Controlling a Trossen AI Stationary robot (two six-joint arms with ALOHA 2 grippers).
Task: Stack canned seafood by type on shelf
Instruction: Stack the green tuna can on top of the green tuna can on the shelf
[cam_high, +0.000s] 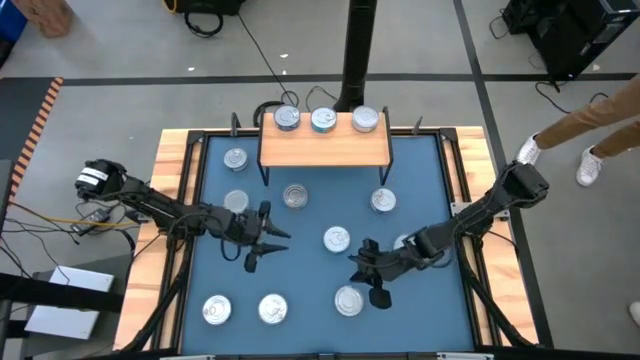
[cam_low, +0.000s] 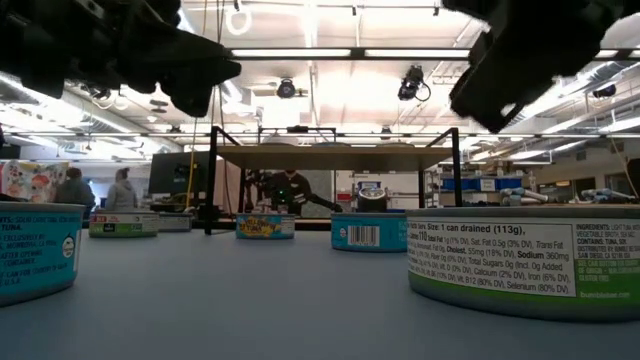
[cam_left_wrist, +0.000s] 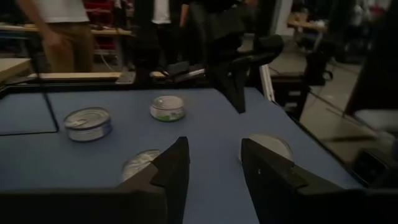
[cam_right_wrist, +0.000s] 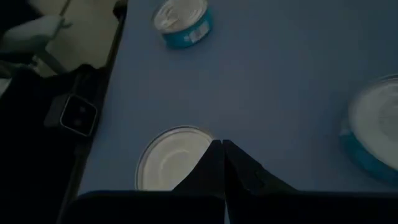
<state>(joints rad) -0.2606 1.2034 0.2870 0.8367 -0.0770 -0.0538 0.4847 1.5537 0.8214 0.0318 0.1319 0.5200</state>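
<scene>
Workshop floor, blue mat (cam_high: 310, 275) with wooden edges: three tins shelved, most loose.

The wood shelf (cam_high: 324, 148) stands at the mat's far edge with three tins (cam_high: 323, 120) in a single row on top, none stacked, so the sorting looks barely begun. About ten more tins (cam_high: 337, 239) lie scattered over the mat, their types too small to read from above. The left gripper (cam_high: 262, 243) hovers mid-mat with its fingers (cam_left_wrist: 175, 169) parted and nothing between them. The right gripper (cam_high: 377, 283) hangs just beside a front tin (cam_high: 348, 300), fingers pressed together, holding nothing.
</scene>
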